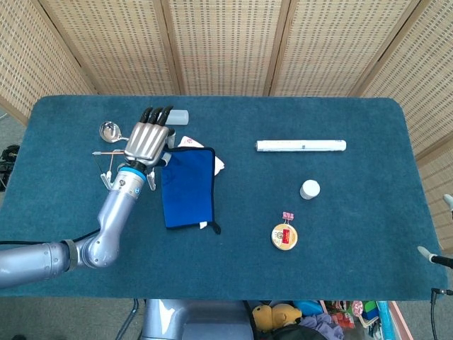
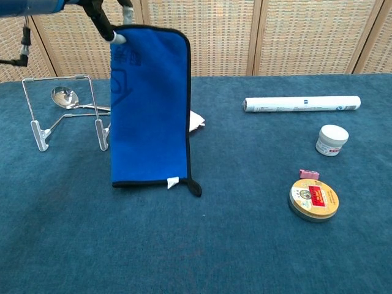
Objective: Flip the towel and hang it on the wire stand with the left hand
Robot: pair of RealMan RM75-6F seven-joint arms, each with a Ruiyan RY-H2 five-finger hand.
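My left hand (image 1: 146, 143) grips the top corner of the blue towel (image 2: 150, 104) and holds it high, so the towel hangs straight down. Its lower hem with a white tag is just above the cloth or touching it; I cannot tell which. In the chest view only the fingertips (image 2: 109, 24) show at the top edge. The wire stand (image 2: 64, 113) stands upright to the left of the hanging towel, apart from it. From the head view the towel (image 1: 188, 186) lies right of my forearm, and the stand (image 1: 106, 170) is partly hidden under the hand. Only the right hand's fingertips are in sight, at the right edge of the head view.
A metal spoon (image 2: 64, 97) lies behind the stand. A white packet (image 2: 195, 120) peeks from behind the towel, and a squeeze bottle (image 1: 178, 116) sits beyond the hand. To the right are a white tube (image 2: 301, 103), a small white jar (image 2: 332, 139), a round tin (image 2: 313, 199) and a pink clip (image 2: 309, 174).
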